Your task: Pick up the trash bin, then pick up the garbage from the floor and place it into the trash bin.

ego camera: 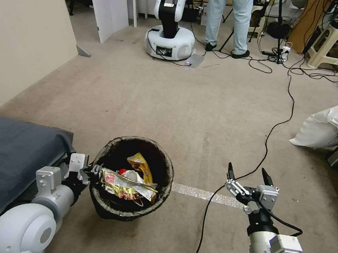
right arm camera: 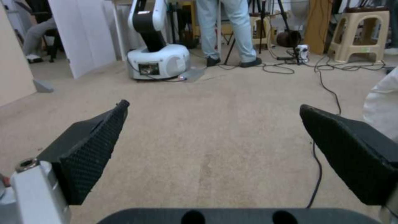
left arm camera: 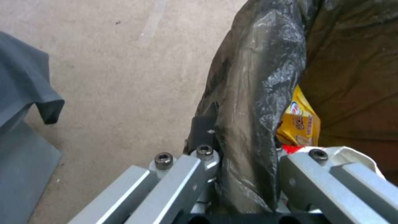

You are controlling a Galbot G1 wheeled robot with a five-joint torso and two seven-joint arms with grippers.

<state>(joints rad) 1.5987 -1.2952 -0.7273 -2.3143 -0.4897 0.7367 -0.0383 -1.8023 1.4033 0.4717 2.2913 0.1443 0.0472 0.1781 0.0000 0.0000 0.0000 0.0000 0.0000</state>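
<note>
Left end effector pinches trash bin rim at 9 o'clock; light, liner slippery. Right end effector spread, empty.

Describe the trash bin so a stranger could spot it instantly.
Beside the grey-covered bed, on the beige carpet, the left gripper clamps the trash bin by its rim. It alone is round, dark-lined and holds snack wrappers.

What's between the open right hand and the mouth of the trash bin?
Just floor, a cable and tape. The right hand hangs open and empty over bare carpet, beside the trash bin, whose rim the left hand grips. A black cable and a silvery tape strip lie on the floor between them. Wrappers sit inside.
</note>
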